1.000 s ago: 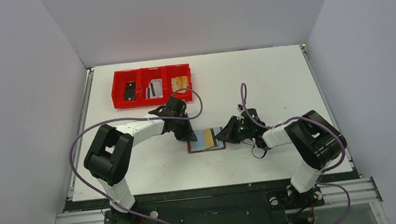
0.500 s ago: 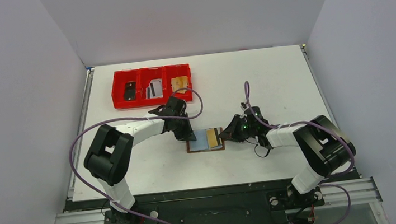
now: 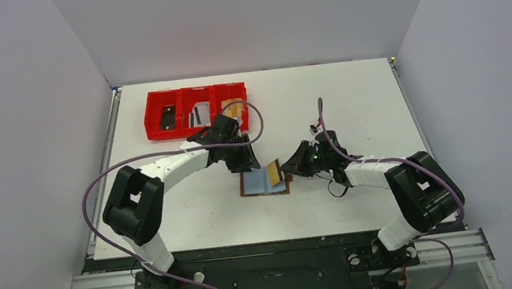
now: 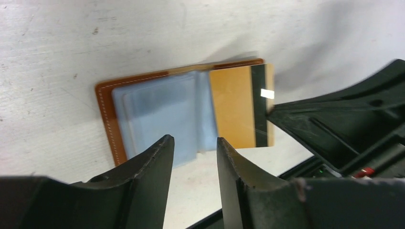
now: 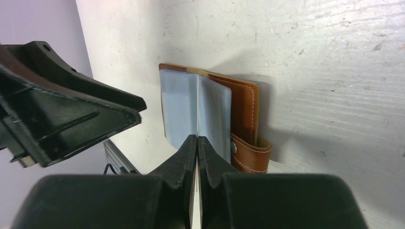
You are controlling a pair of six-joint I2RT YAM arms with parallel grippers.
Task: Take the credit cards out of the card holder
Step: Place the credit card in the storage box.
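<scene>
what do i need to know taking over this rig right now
Left pincer: open, empty, hovering over the open brown leather card holder.
Right pincer: shut on the edge of an orange card with a dark stripe, lying over the holder's right half.
Done: silver-grey cards lie in the red three-compartment plastic tray, far left.
Left: pull this card free, drop it in the tray, check the grey-blue pockets for more.

The white-shelled, black-jointed left arm (image 3: 172, 165) reaches forward and inward. The black two-finger left claw (image 4: 193, 140) points down at the tabletop, its fingers parted with nothing between them. The matching right arm (image 3: 372, 171) stretches low toward centre. The right claw (image 5: 197, 138) is pinched tight on a thin orange striped card (image 4: 236, 107).
</scene>
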